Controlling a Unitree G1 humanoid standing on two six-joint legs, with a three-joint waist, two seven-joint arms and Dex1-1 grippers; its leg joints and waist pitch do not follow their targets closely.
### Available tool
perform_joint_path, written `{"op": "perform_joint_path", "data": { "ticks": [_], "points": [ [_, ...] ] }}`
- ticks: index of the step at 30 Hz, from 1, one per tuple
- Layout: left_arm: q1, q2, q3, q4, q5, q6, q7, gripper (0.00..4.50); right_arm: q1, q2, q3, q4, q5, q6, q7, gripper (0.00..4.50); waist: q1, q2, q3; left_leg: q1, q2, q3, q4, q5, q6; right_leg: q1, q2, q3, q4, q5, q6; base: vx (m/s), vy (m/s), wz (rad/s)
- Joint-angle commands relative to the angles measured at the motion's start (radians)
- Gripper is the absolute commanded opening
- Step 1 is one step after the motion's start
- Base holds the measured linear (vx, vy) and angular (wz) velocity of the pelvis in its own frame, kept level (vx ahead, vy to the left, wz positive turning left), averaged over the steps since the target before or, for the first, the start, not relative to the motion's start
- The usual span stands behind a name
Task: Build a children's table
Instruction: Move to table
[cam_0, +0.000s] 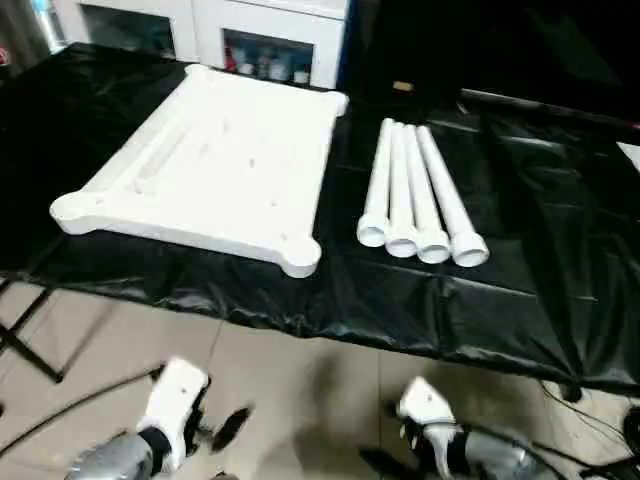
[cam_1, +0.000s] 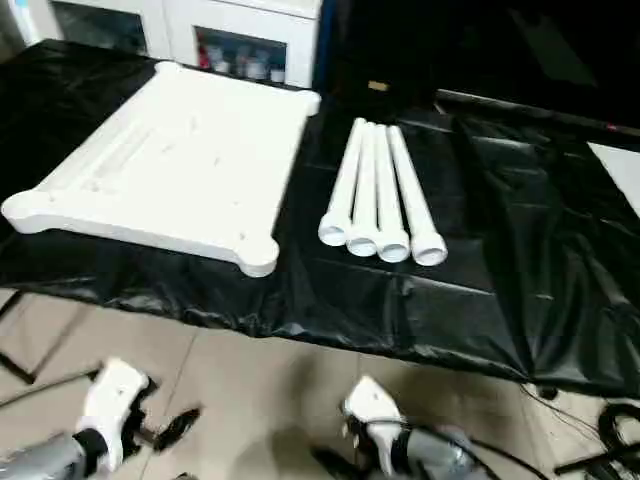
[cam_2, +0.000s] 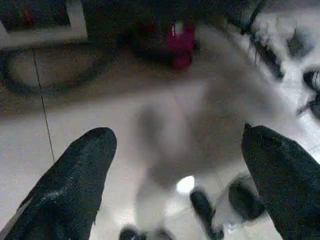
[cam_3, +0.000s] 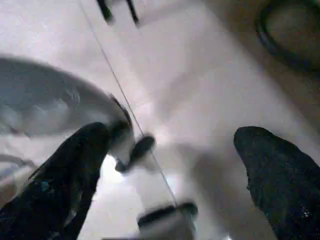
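Well beyond both sets of jaws, up on the black-covered tabletop (cam_0: 520, 260), lie the parts: the top (cam_0: 215, 160) ahead of the left jaws, and the four legs (cam_0: 420, 195) ahead of the right jaws. The left gripper (cam_0: 215, 425) and the right gripper (cam_0: 400, 450) hang low over the floor (cam_0: 300, 380), short of the tabletop's near edge and touching nothing. Both pairs of jaws stand wide and empty; each wrist view shows two black fingers (cam_2: 75, 185) far apart with bare floor between them. The legs lie touching side by side in one row, flared ends toward the jaws, long axes running away from them and leaning slightly inward toward the top. The top rests flat with a corner socket (cam_0: 300, 255) at its near right corner, just left of the leg row. By my reading the right arm is nearer the legs and the left arm nearer the top, so a first pick of a leg would suit the right jaws, reaching up and forward and closing across the tube, not along it.
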Motion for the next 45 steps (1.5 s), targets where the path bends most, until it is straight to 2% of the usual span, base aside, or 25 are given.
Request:
{"op": "perform_joint_path", "data": {
  "ticks": [1, 11, 17, 20, 22, 23, 24, 25, 26, 27, 28, 29, 30, 31, 32, 34, 35, 36, 37, 38, 39, 40, 41, 43, 45],
  "points": [
    [0.006, 0.002, 0.034, -0.070, -0.048, 0.014, -0.010, 4.50, 0.015, -0.038, -0.062, -0.105, 0.065, 0.045, 0.037, 4.43, 0.004, 0.016, -0.030, 0.007, 0.115, -0.055, -0.088, -0.120, 0.072, 0.030, -0.113, 0.076, -0.068, -0.005, -0.240, 0.000, 0.000, 0.00],
    [-0.189, -0.079, 0.289, -0.323, -0.086, 0.097, 0.291, 4.50, -0.229, -0.039, -0.331, -0.556, 0.477, 0.408, -0.098, 4.43, 0.024, 0.033, -0.032, 0.019, 0.102, -0.058, -0.080, -0.113, 0.027, 0.030, -0.109, 0.075, -0.065, -0.050, -0.221, 0.000, 0.000, 0.00],
    [-0.379, -0.085, 0.262, -0.188, 0.035, 0.013, 0.410, 4.50, -0.281, 0.089, -0.348, -0.456, 0.279, 0.286, -0.292, 4.43, 0.043, 0.016, -0.043, 0.017, 0.094, -0.053, -0.074, -0.016, 0.005, 0.026, -0.102, 0.072, -0.054, 0.002, -0.171, 0.000, 0.000, 0.00],
    [-0.432, -0.103, 0.206, -0.083, 0.084, -0.027, 0.437, 4.50, -0.282, 0.130, -0.331, -0.329, 0.131, 0.195, -0.455, 4.43, 0.044, 0.026, -0.044, 0.017, 0.082, -0.043, -0.070, -0.014, -0.002, 0.021, -0.112, 0.079, -0.059, -0.014, -0.165, 0.000, 0.000, 0.00],
    [-0.457, -0.145, 0.162, -0.002, 0.116, -0.046, 0.480, 4.50, -0.286, 0.130, -0.317, -0.225, 0.118, 0.206, -0.544, 4.43, 0.063, 0.025, -0.047, -0.002, 0.070, -0.046, -0.036, -0.034, 0.065, 0.052, -0.189, 0.123, -0.094, -0.042, -0.218, 0.000, 0.000, 0.00],
    [-0.463, -0.169, 0.138, 0.037, 0.132, -0.052, 0.498, 4.50, -0.279, 0.166, -0.349, -0.205, 0.155, 0.217, -0.573, 4.43, 0.091, 0.020, -0.054, -0.020, 0.078, -0.069, 0.029, -0.045, 0.094, 0.076, -0.277, 0.176, -0.130, -0.071, -0.261, -0.007, 0.091, -0.05],
    [-0.467, -0.185, 0.116, 0.069, 0.153, -0.060, 0.516, 4.50, -0.273, 0.188, -0.368, -0.197, 0.167, 0.220, -0.592, 4.43, 0.098, 0.028, -0.054, -0.048, 0.082, -0.090, 0.066, -0.053, 0.094, 0.089, -0.312, 0.205, -0.139, -0.066, -0.284, -0.007, 0.091, -0.05],
    [-0.467, -0.189, 0.085, 0.095, 0.186, -0.079, 0.529, 4.50, -0.266, 0.208, -0.379, -0.200, 0.162, 0.205, -0.606, 4.43, 0.101, 0.030, -0.055, -0.089, 0.082, -0.130, 0.112, -0.057, 0.065, 0.107, -0.338, 0.205, -0.140, -0.062, -0.311, 0.000, 0.129, -0.12],
    [-0.465, -0.191, 0.058, 0.111, 0.207, -0.092, 0.529, 4.50, -0.261, 0.220, -0.379, -0.204, 0.155, 0.200, -0.609, 4.43, 0.106, 0.047, -0.061, -0.095, 0.081, -0.147, 0.096, -0.027, 0.044, 0.095, -0.298, 0.181, -0.131, -0.030, -0.331, 0.002, 0.166, -0.12],
    [-0.466, -0.191, 0.042, 0.123, 0.221, -0.104, 0.529, 4.50, -0.260, 0.226, -0.375, -0.201, 0.139, 0.191, -0.606, 4.43, 0.095, 0.060, -0.062, -0.086, 0.058, -0.132, 0.032, 0.052, 0.089, 0.085, -0.204, 0.128, -0.106, 0.001, -0.324, 0.002, 0.166, -0.12],
    [-0.462, -0.184, 0.020, 0.123, 0.240, -0.123, 0.522, 4.50, -0.261, 0.241, -0.375, -0.203, 0.137, 0.185, -0.600, 4.43, 0.090, 0.069, -0.066, -0.066, 0.049, -0.117, -0.001, 0.110, 0.142, 0.070, -0.155, 0.102, -0.093, 0.005, -0.299, -0.003, 0.226, -0.01],
    [-0.461, -0.186, 0.015, 0.123, 0.244, -0.142, 0.520, 4.50, -0.265, 0.251, -0.372, -0.197, 0.137, 0.186, -0.598, 4.43, 0.056, 0.119, -0.074, 0.066, 0.066, -0.062, -0.029, 0.134, 0.192, -0.040, -0.040, 0.077, -0.045, -0.074, -0.197, 0.021, 0.270, -0.17],
    [-0.461, -0.186, 0.016, 0.120, 0.244, -0.143, 0.521, 4.50, -0.266, 0.251, -0.370, -0.195, 0.138, 0.187, -0.597, 4.43, 0.021, 0.091, -0.057, 0.078, 0.071, -0.043, -0.059, 0.020, 0.196, -0.064, -0.003, 0.040, -0.019, -0.142, -0.154, 0.021, 0.270, -0.17],
    [-0.463, -0.184, 0.019, 0.115, 0.250, -0.155, 0.526, 4.50, -0.271, 0.250, -0.363, -0.185, 0.137, 0.181, -0.601, 4.43, 0.021, 0.098, -0.054, 0.083, 0.099, -0.009, -0.103, -0.121, 0.130, -0.077, 0.006, -0.003, 0.036, -0.160, -0.101, -0.002, 0.266, -0.45],
    [-0.471, -0.180, 0.031, 0.117, 0.256, -0.160, 0.535, 4.50, -0.280, 0.249, -0.360, -0.168, 0.144, 0.167, -0.617, 4.43, 0.017, 0.065, -0.049, 0.075, 0.136, 0.041, -0.117, -0.222, -0.007, -0.081, -0.025, -0.013, 0.028, -0.092, -0.060, -0.049, 0.213, -0.44],
    [-0.482, -0.183, 0.042, 0.128, 0.252, -0.152, 0.544, 4.50, -0.285, 0.256, -0.370, -0.160, 0.155, 0.171, -0.627, 4.43, 0.022, 0.053, -0.052, 0.089, 0.115, 0.064, -0.078, -0.254, -0.162, -0.094, -0.027, 0.027, -0.023, -0.084, -0.062, -0.042, 0.185, -0.38],
    [-0.487, -0.184, 0.047, 0.136, 0.250, -0.154, 0.550, 4.50, -0.287, 0.264, -0.380, -0.157, 0.163, 0.174, -0.630, 4.43, 0.012, 0.052, -0.058, 0.098, 0.093, 0.058, -0.061, -0.275, -0.278, -0.104, 0.012, 0.045, -0.033, -0.079, -0.050, -0.040, 0.104, -0.33],
    [-0.492, -0.181, 0.051, 0.141, 0.250, -0.168, 0.557, 4.50, -0.290, 0.281, -0.397, -0.151, 0.166, 0.163, -0.645, 4.43, -0.001, 0.047, -0.051, 0.036, 0.124, -0.018, -0.119, -0.282, -0.250, -0.046, 0.002, 0.022, -0.005, -0.022, -0.048, -0.040, 0.104, -0.33],
    [-0.492, -0.181, 0.053, 0.139, 0.247, -0.170, 0.555, 4.50, -0.290, 0.284, -0.399, -0.150, 0.163, 0.158, -0.650, 4.43, -0.014, 0.077, -0.061, 0.048, 0.175, -0.043, -0.143, -0.252, -0.222, -0.054, -0.023, 0.013, 0.001, 0.044, -0.050, 0.000, 0.000, 0.00],
    [-0.490, -0.180, 0.050, 0.134, 0.248, -0.177, 0.553, 4.50, -0.290, 0.288, -0.402, -0.143, 0.141, 0.124, -0.664, 4.43, -0.014, 0.077, -0.061, 0.048, 0.175, -0.043, -0.143, -0.252, -0.222, -0.054, -0.023, 0.013, 0.001, 0.044, -0.050, 0.000, 0.000, 0.00],
    [-0.488, -0.183, 0.049, 0.126, 0.246, -0.166, 0.551, 4.50, -0.289, 0.283, -0.396, -0.133, 0.106, 0.082, -0.680, 4.43, -0.034, 0.060, -0.062, 0.024, 0.165, -0.043, -0.122, -0.163, -0.117, -0.030, -0.046, 0.010, -0.014, 0.076, -0.070, 0.000, 0.000, 0.00],
    [-0.482, -0.187, 0.049, 0.116, 0.242, -0.157, 0.548, 4.50, -0.290, 0.275, -0.382, -0.117, 0.069, 0.051, -0.693, 4.43, -0.039, 0.047, -0.062, 0.015, 0.129, -0.023, -0.097, -0.157, -0.083, -0.024, -0.054, 0.021, -0.040, 0.067, -0.075, -0.008, -0.082, 0.00],
    [-0.462, -0.191, 0.047, 0.103, 0.244, -0.164, 0.550, 4.50, -0.300, 0.259, -0.365, -0.091, 0.036, 0.092, -0.715, 4.43, -0.023, 0.020, -0.065, -0.009, 0.061, 0.005, -0.051, -0.177, -0.043, -0.017, -0.077, 0.048, -0.078, -0.038, -0.077, 0.009, -0.126, -0.02],
    [-0.430, -0.205, 0.054, 0.087, 0.253, -0.147, 0.569, 4.50, -0.310, 0.250, -0.361, -0.081, 0.078, 0.142, -0.677, 4.43, -0.011, 0.006, -0.064, -0.030, 0.067, -0.015, -0.058, -0.198, -0.017, -0.005, -0.109, 0.071, -0.090, -0.240, -0.041, 0.002, -0.128, -0.03],
    [-0.405, -0.206, 0.051, 0.083, 0.281, -0.147, 0.590, 4.50, -0.307, 0.253, -0.365, -0.100, 0.140, 0.157, -0.607, 4.43, -0.003, -0.001, -0.066, -0.026, 0.075, -0.027, -0.062, -0.165, 0.011, -0.008, -0.102, 0.075, -0.087, -0.239, -0.030, -0.005, -0.113, -0.02]
  ]
}}
